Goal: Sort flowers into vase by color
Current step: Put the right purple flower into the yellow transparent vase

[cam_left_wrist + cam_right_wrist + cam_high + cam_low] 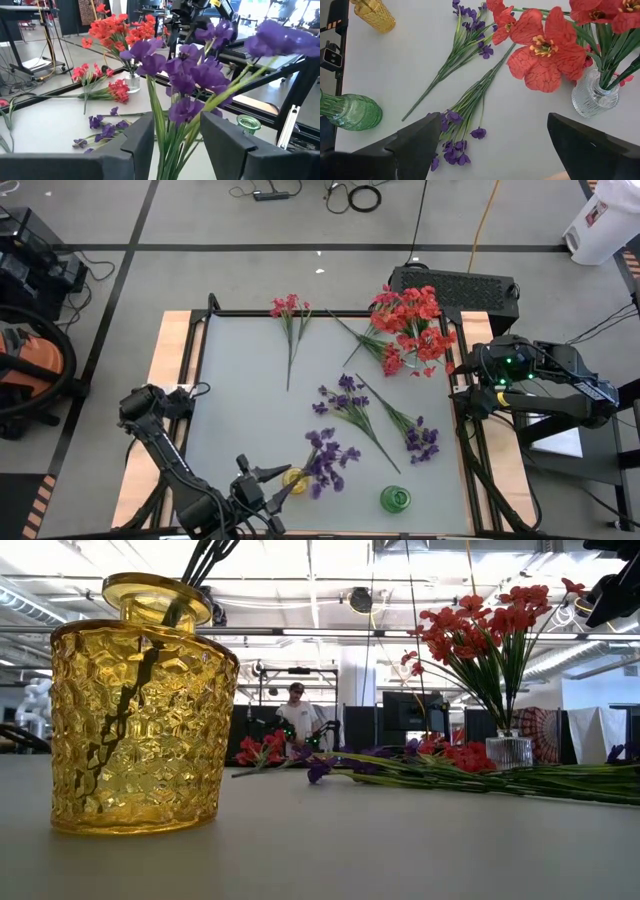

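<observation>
A purple sprig stands with its stems in the yellow glass vase near the table's near edge. My left gripper is part open around those stems just above the vase. My right gripper is open and hovers by the table's right edge, beside the clear vase that holds red flowers. Two purple sprigs lie flat mid-table. One red sprig lies near the far edge, and another lies by the clear vase. My left gripper has the purple sprig's bundle of green stems between its two fingers, below the blossoms. The fingers come roughly level from the table's left. The stem ends reach down inside the yellow vase, and the blossoms lean toward the right.
An empty green glass vase stands near the table's near right corner. A black frame rail runs around the table. A person stands far behind the table. Bare tabletop lies along the left half.
</observation>
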{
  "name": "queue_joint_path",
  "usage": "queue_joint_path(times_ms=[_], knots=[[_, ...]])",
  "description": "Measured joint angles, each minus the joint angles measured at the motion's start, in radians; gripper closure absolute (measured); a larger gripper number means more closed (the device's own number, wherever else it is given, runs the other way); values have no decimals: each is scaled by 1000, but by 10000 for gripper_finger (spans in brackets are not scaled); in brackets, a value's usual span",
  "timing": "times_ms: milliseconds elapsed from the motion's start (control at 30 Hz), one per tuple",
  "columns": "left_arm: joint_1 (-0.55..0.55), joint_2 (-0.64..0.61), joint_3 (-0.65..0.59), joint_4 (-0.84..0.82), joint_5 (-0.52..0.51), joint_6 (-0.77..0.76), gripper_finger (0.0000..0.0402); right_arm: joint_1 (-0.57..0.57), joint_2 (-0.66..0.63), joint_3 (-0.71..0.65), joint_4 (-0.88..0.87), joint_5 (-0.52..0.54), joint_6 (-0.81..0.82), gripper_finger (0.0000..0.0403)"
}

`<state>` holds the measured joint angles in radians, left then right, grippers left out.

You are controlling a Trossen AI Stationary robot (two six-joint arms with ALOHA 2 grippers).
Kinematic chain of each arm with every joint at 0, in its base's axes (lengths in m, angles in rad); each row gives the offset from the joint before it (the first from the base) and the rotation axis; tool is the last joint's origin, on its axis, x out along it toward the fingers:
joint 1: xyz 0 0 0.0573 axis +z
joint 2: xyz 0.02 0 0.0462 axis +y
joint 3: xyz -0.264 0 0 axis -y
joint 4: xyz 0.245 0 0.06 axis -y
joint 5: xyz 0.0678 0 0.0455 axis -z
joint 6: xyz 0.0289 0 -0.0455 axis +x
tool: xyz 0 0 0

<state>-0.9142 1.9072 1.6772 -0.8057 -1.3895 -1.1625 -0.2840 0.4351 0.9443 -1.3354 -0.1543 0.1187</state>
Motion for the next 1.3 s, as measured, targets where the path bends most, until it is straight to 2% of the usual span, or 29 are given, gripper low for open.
queue_joint_path(times_ms=[233,333,467,833,1033,1300], knots=[[18,-32,0,-6,-33,0,235,0,0,0,0,0,0,46],[33,-48,0,-15,-81,1,235,0,0,0,0,0,0,46],[59,-75,0,-15,-114,66,235,0,0,0,0,0,0,46],[197,-140,1,-11,-105,185,235,0,0,0,0,0,0,46],[287,-160,1,-7,-26,259,235,0,0,0,0,0,0,46],[398,-168,1,-4,154,382,235,0,0,0,0,0,0,46]])
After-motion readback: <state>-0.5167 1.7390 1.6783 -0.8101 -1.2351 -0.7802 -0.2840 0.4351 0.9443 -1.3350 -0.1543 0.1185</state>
